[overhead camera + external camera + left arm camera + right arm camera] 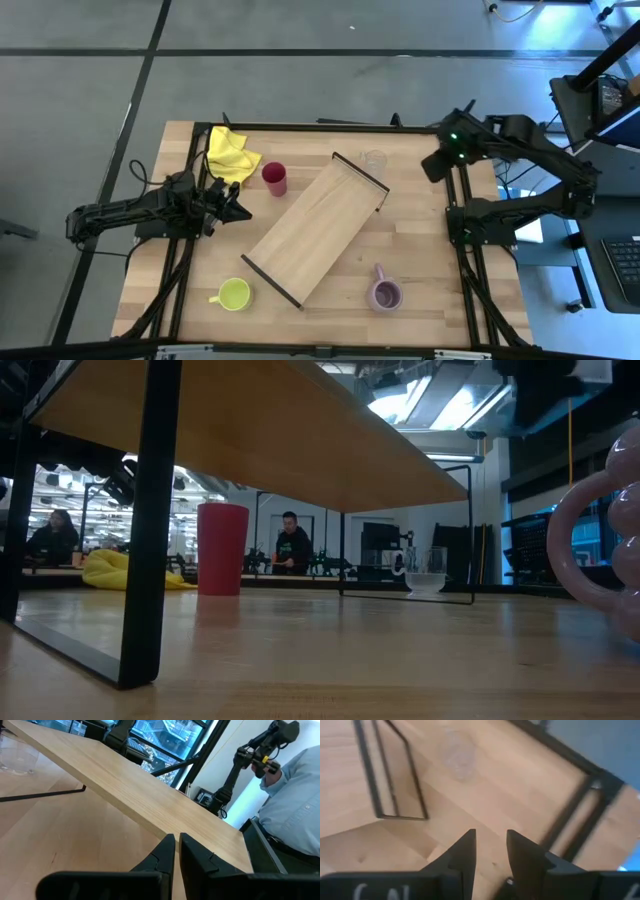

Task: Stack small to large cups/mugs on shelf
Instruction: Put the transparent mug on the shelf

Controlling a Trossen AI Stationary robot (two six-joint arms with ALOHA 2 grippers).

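Dark red tumbler (274, 178); lilac purple mug (384, 293); lime-yellow mug (234, 294). Light wood shelf (316, 228) with thin black end rails. Bright yellow cloth (231, 154). Pale slatted wood worktop (430, 240), black-framed. Clear, colourless glass cup (373, 160). Black hands on both arms.

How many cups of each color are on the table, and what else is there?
Dark red cup: 1
Lime-yellow mug: 1
Lilac mug: 1
Clear glass: 1
Yellow cloth: 1
Wooden shelf: 1
Total: 6 things, none of them on the shelf.
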